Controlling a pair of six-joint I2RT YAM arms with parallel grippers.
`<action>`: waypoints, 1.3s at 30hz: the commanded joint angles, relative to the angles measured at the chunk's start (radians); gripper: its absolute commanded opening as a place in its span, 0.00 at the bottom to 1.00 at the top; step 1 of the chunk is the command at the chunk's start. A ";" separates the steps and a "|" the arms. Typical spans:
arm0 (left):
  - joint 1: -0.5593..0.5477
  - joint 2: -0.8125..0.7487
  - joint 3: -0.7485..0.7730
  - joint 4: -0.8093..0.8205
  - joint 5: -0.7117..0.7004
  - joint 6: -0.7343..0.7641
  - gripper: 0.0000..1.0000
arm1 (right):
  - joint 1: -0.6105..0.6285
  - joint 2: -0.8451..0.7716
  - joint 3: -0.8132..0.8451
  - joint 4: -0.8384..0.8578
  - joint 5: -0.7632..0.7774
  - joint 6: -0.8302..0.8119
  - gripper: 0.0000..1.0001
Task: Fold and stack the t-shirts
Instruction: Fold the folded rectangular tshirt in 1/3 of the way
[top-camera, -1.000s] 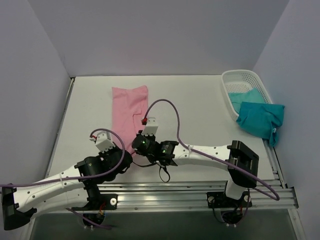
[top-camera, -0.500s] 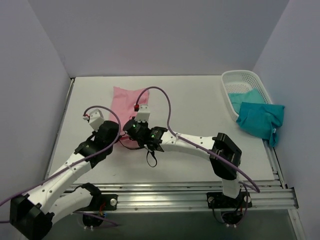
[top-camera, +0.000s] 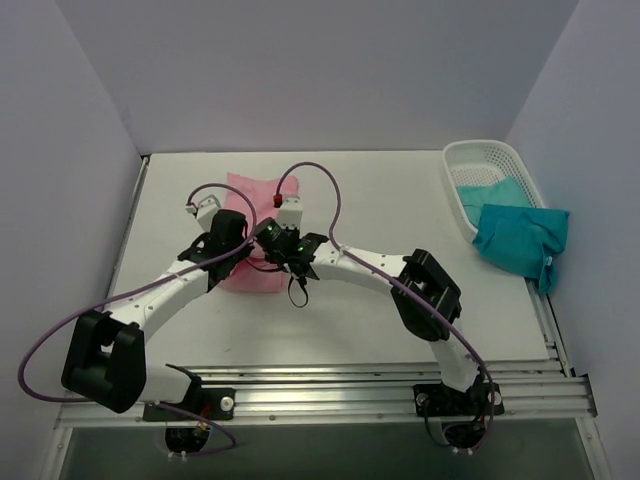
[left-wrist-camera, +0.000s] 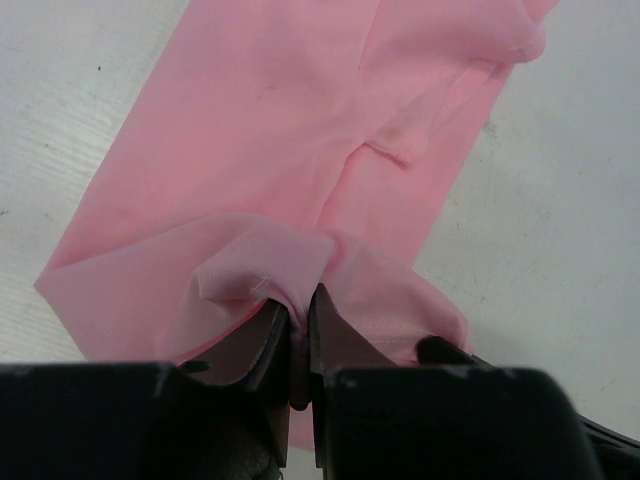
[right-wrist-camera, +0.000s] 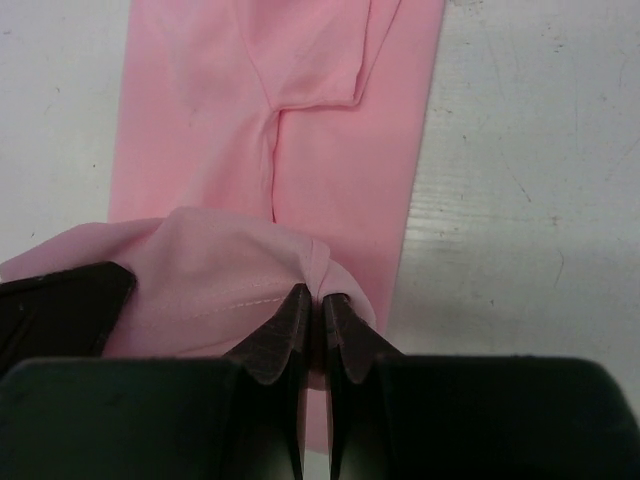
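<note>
Jaws on the left gripper (left-wrist-camera: 300, 312) and right gripper (right-wrist-camera: 312, 300) are both pinching a lifted fold of the pink t-shirt (left-wrist-camera: 270, 130), rest of it lying flat on the tabletop (top-camera: 380, 200), teal t-shirts (top-camera: 520, 238) way off right at the basket (top-camera: 490, 152)

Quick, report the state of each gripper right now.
Left gripper: shut on a bunched fold of the pink t-shirt.
Right gripper: shut on the same pink t-shirt.

White table (top-camera: 400, 200), pink t-shirt (top-camera: 243, 186), lattice basket (top-camera: 453, 172) far right
</note>
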 joint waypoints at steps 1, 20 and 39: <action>0.037 0.037 0.071 0.103 0.031 0.025 0.15 | -0.031 0.034 0.048 0.009 -0.040 -0.022 0.00; 0.190 0.496 0.341 0.254 0.249 0.033 0.22 | -0.240 0.189 0.245 0.046 -0.210 -0.063 0.73; 0.348 0.884 0.933 0.111 0.408 0.041 0.97 | -0.289 -0.005 0.098 0.126 -0.199 -0.109 0.73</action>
